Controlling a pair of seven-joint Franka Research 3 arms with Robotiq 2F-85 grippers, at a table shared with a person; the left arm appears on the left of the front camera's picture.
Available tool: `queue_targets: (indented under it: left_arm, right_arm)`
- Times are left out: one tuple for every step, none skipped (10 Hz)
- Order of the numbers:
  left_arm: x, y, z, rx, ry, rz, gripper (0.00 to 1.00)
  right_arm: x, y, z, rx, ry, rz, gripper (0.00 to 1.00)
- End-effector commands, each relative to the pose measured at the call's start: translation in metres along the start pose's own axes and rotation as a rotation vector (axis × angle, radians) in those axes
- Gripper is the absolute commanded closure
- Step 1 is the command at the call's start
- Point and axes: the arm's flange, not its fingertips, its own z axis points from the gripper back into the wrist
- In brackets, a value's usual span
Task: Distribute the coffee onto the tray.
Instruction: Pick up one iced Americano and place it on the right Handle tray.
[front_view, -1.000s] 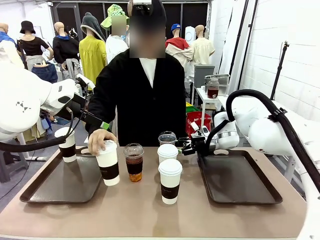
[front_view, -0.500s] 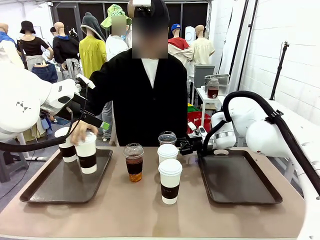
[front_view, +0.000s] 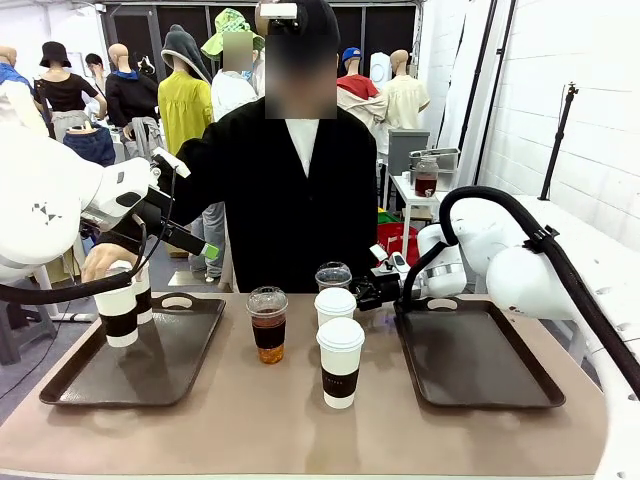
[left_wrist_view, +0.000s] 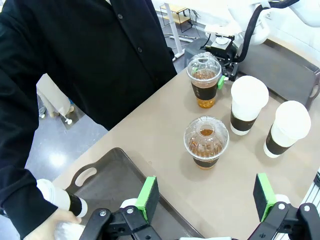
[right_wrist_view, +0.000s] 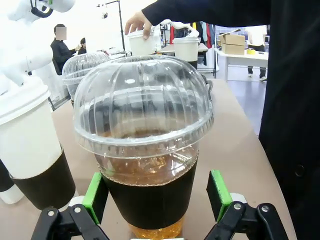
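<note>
White sleeved paper cup (front_view: 118, 312) has moved in the person's hand (front_view: 100, 262) from the desk (front_view: 300, 425) to the dark left tray (front_view: 150, 372). My right gripper (front_view: 368, 292), open, flanks a clear dome-lidded cup (right_wrist_view: 145, 130); my left gripper (left_wrist_view: 206, 197) gapes empty.

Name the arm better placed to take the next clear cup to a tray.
Right. The right pincer is open around the far clear cup, beside the right tray. The left pincer hangs open high above the table.
</note>
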Motion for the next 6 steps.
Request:
queue_targets:
  left_arm:
    - [-0.0012,0.0011,0.0009,-0.012,0.003,0.003,0.0]
    - [-0.0012,0.0011,0.0009,-0.012,0.003,0.003,0.0]
    - [-0.0012,0.0011,0.0009,-0.012,0.003,0.003,0.0]
    - [-0.0012,0.0011,0.0009,-0.012,0.003,0.003,0.0]
    - [-0.0012,0.0011,0.0009,-0.012,0.003,0.003,0.0]
    - [-0.0012,0.0011,0.0009,-0.012,0.003,0.003,0.0]
  right_arm:
    - [0.0016,-0.0151,-0.0084,0.027,0.017,-0.023,0.0]
    - [0.0013,-0.0162,-0.0113,0.027,0.018,-0.027,0.0]
    - [0.0012,-0.0168,-0.0137,0.026,0.025,-0.028,0.0]
    - [0.0015,-0.0171,-0.0147,0.027,0.033,-0.029,0.0]
    - [0.0008,-0.0165,-0.0148,0.029,0.032,-0.033,0.0]
    - [0.001,-0.016,-0.0166,0.035,0.036,-0.032,0.0]
